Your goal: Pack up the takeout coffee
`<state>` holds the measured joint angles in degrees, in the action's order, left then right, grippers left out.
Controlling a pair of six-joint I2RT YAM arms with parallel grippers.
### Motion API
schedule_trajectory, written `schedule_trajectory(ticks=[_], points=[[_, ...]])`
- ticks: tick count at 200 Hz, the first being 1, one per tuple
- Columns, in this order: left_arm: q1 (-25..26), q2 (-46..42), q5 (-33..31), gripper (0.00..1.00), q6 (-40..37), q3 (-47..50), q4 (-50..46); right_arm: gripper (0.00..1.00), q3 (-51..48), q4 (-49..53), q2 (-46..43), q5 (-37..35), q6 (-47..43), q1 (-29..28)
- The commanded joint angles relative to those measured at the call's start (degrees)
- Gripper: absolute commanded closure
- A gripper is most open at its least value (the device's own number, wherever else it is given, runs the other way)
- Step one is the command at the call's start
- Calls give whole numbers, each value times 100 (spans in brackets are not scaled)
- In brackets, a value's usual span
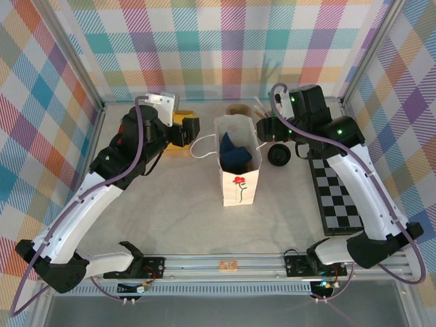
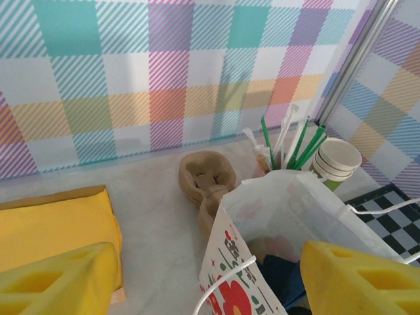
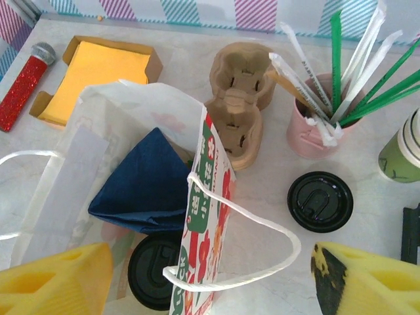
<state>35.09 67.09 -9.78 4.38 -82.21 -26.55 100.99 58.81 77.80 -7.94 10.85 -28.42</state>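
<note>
Right gripper (image 3: 210, 262) spread wide above the white paper bag (image 3: 72, 164), gripping nothing.
The takeout coffee (image 3: 154, 270) sits inside the bag, its black lid showing beneath a navy napkin (image 3: 147, 180). The bag stands upright on the tabletop (image 1: 170, 204), nearer its far edge. Left gripper (image 2: 207, 257), also open and empty, hangs beside the bag's left side. 1 loose black lid (image 3: 320, 201) lies right of the bag.
</note>
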Motion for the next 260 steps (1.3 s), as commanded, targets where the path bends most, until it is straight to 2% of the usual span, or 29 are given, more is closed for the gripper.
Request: schedule_trajectory(ticks=[1, 135, 208, 220, 238, 260], points=[[-42, -221, -223, 26, -113, 178, 424, 20, -176, -422, -300, -218, -156, 48], [-37, -781, -739, 25, -266, 864, 695, 13, -1276, -1513, -1299, -767, -490, 48], [-37, -948, -924, 25, -451, 1299, 1011, 4, -1827, -1913, -1642, -892, -784, 48], [-37, -1057, -906, 20, -546, 1507, 1406, 0, -1908, -1975, -1692, -902, -808, 48], [-37, -1191, -994, 15, -604, 1718, 1632, 1, -2063, -2102, -1774, -893, -899, 48], [-37, -1242, -1109, 14, -651, 1796, 1637, 1, -2197, -2219, -1867, -925, -961, 48]])
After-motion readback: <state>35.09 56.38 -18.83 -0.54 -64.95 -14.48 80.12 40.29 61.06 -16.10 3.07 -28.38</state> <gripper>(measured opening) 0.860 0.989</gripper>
